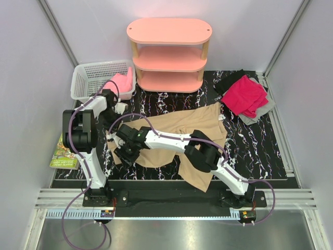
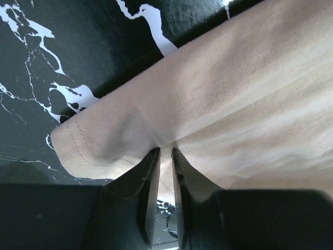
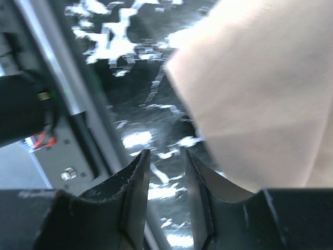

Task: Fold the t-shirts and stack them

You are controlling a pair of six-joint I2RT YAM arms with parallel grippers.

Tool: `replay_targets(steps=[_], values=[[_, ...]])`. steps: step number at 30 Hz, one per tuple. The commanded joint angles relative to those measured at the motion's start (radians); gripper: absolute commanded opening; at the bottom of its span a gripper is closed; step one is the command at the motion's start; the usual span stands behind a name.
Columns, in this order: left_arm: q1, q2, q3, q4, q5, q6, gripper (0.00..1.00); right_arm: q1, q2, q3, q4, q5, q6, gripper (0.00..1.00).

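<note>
A large tan t-shirt point(image 1: 182, 130) lies spread and rumpled in the middle of the black marble table point(image 1: 260, 151). My left gripper point(image 1: 123, 109) is at its far left corner. In the left wrist view the left gripper point(image 2: 165, 151) is shut on a pinch of the tan t-shirt point(image 2: 234, 94) near a stitched hem. My right gripper point(image 1: 124, 150) reaches across to the shirt's near left edge. In the right wrist view the right gripper point(image 3: 166, 153) has its jaws slightly apart with nothing between them, and the tan t-shirt point(image 3: 260, 94) is just to their right. A magenta-red t-shirt point(image 1: 243, 95) lies on a grey one point(image 1: 261, 110) and a black one point(image 1: 229, 80) at the far right.
A white mesh basket point(image 1: 88, 78) at the far left holds a light pink t-shirt point(image 1: 123, 83). A pink three-tier shelf point(image 1: 169, 52) stands at the back. A book point(image 1: 65, 153) lies on the table at its left edge. Grey walls close in both sides.
</note>
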Motion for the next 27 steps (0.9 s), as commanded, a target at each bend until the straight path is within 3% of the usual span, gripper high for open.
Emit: replay_targets(steps=[1,27], values=[[0.011,-0.048,-0.018,0.019,0.009,0.021,0.22,-0.037,0.043,0.06,0.016,-0.009,-0.012,0.41],[0.011,-0.043,-0.092,0.062,0.033,0.029,0.22,-0.054,-0.076,0.017,0.012,0.237,-0.087,0.43]])
